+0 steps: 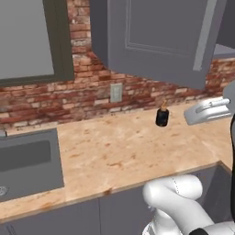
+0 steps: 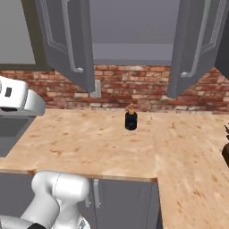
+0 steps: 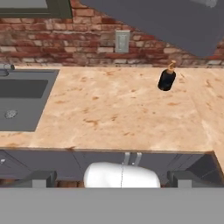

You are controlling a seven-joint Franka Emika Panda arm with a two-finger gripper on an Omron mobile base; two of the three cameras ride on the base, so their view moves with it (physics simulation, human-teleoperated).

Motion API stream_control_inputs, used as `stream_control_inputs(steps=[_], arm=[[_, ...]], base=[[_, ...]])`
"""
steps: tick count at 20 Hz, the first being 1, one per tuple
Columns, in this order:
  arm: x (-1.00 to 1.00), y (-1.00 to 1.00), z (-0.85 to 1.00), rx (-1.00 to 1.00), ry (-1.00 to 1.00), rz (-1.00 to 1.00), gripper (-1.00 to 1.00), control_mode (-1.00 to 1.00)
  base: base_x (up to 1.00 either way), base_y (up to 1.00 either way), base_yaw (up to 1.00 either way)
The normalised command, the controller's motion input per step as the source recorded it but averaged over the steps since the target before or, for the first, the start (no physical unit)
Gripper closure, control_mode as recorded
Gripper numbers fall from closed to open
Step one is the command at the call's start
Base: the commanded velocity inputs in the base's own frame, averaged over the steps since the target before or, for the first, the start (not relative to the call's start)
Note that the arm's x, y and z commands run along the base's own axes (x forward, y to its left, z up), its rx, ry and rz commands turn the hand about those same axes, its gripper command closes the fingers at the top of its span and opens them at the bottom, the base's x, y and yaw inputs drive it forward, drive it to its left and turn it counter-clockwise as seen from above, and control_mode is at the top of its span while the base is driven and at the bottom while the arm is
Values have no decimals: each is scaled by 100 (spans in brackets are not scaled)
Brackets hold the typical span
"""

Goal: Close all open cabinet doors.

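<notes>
Cabinet doors: the left door point(image 2: 67, 38) and the right door point(image 2: 197, 44) both stand swung open above the table point(image 2: 89, 138), flanking a dark soap bottle point(image 2: 130, 120) near the brick wall point(image 2: 129, 87). Gripper point(image 3: 112, 177) fingertips sit well apart, holding nothing.

Slate-grey cabinet doors point(image 2: 67, 40); red brick wall point(image 2: 134, 89); speckled beige counter point(image 2: 89, 138); black bottle point(image 2: 130, 120).

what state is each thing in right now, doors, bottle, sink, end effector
left cabinet door: swung open
right cabinet door: swung open
dark bottle: upright on the counter, below the open cabinet
sink: basin empty
under-counter doors: shut
end effector: fingers apart, open, holding nothing
</notes>
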Motion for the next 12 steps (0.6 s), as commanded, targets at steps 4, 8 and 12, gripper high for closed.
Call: stream_control_inputs(steps=[4,8,12], arm=[[0,0,0,0,0,0,-100,100],[0,0,0,0,0,0,-100,100],[0,0,0,0,0,0,-100,100]], base=[[0,-59,4],[2,-49,1],[0,-35,0]])
